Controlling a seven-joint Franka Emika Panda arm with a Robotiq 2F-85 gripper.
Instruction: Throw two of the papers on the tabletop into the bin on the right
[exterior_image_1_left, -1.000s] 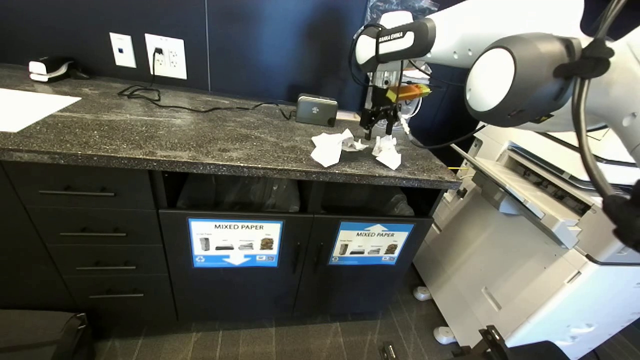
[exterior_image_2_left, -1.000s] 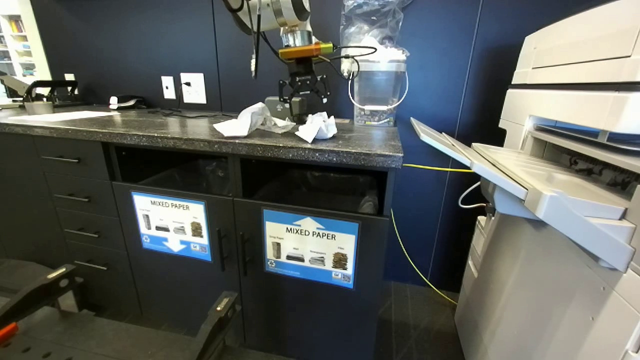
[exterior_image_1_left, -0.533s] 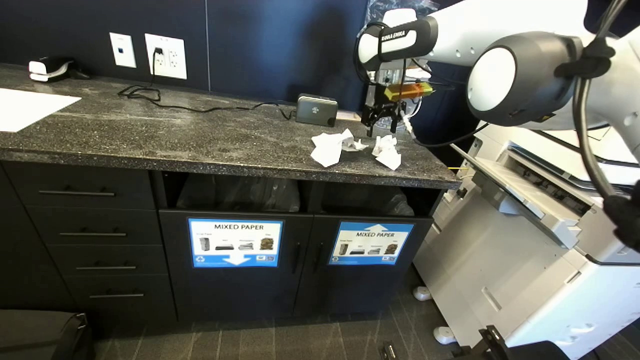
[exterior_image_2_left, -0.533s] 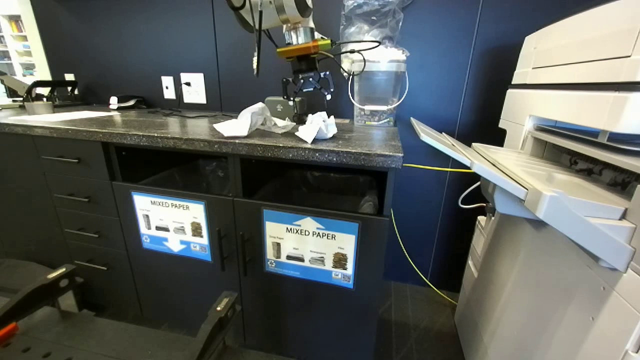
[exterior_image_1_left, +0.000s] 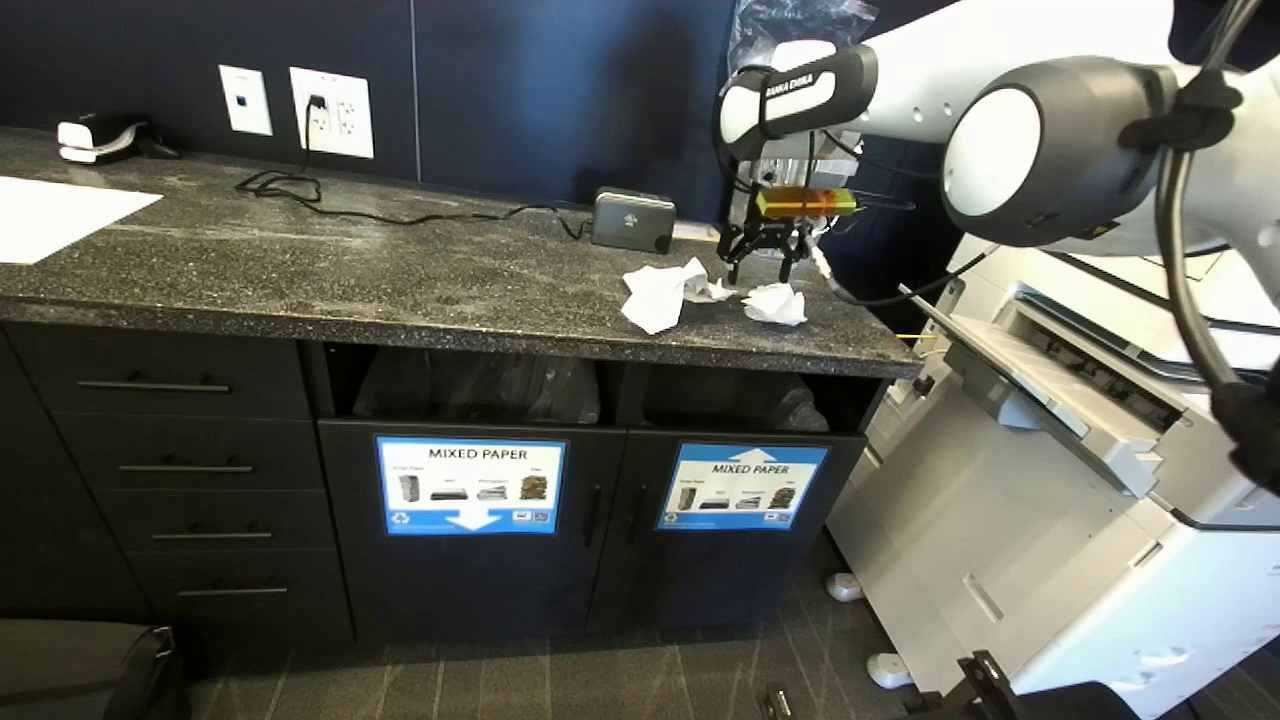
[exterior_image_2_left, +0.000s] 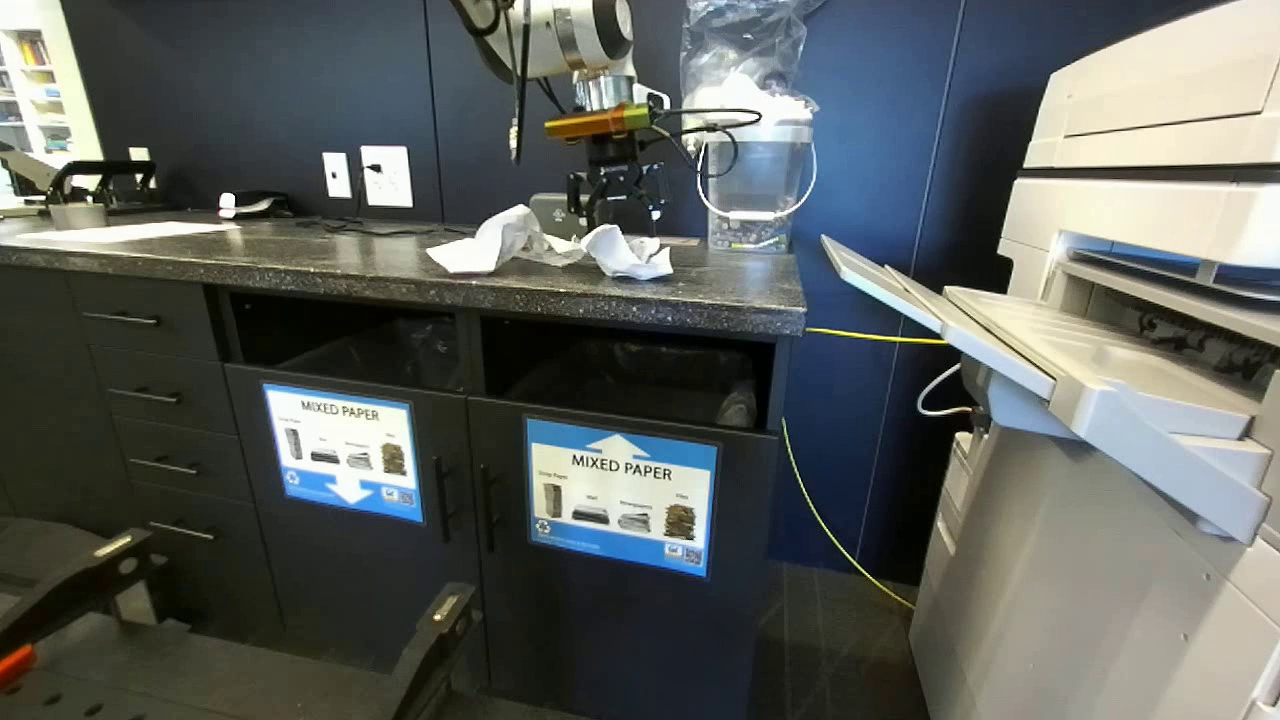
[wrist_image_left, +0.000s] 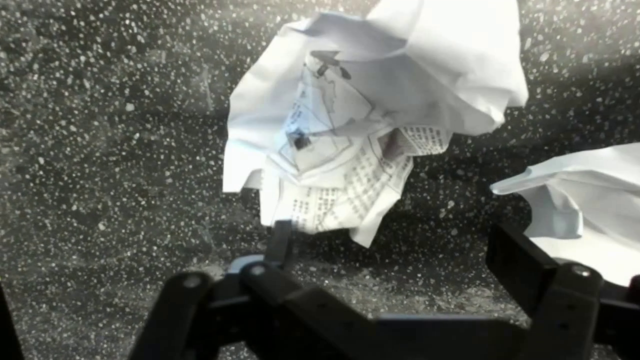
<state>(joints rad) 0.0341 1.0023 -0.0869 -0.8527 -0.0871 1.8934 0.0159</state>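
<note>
Two crumpled white papers lie on the dark speckled tabletop (exterior_image_1_left: 450, 270), near its right end. The right paper (exterior_image_1_left: 775, 304) sits close in front of my gripper (exterior_image_1_left: 760, 273), which points down over the counter. In the wrist view this same paper (wrist_image_left: 330, 125), with print on it, lies ahead of my gripper (wrist_image_left: 392, 242). One finger (wrist_image_left: 281, 240) overlaps its lower edge; whether they touch I cannot tell. The jaws stand wide apart with only bare counter between them. The left paper (exterior_image_2_left: 495, 242) lies beside it. Below the counter is the right bin (exterior_image_2_left: 630, 375), a dark lined slot.
A similar slot (exterior_image_2_left: 370, 345) opens to the left. Behind the papers stands a small grey box (exterior_image_1_left: 633, 220) with a cable. A clear bucket (exterior_image_2_left: 760, 170) with a plastic bag is at the back right corner. A printer (exterior_image_2_left: 1100, 400) stands beyond the counter's end.
My gripper has shifted slightly right, rising a little and then coming down again. The right paper has turned over or rolled and now reaches less far toward the front edge.
</note>
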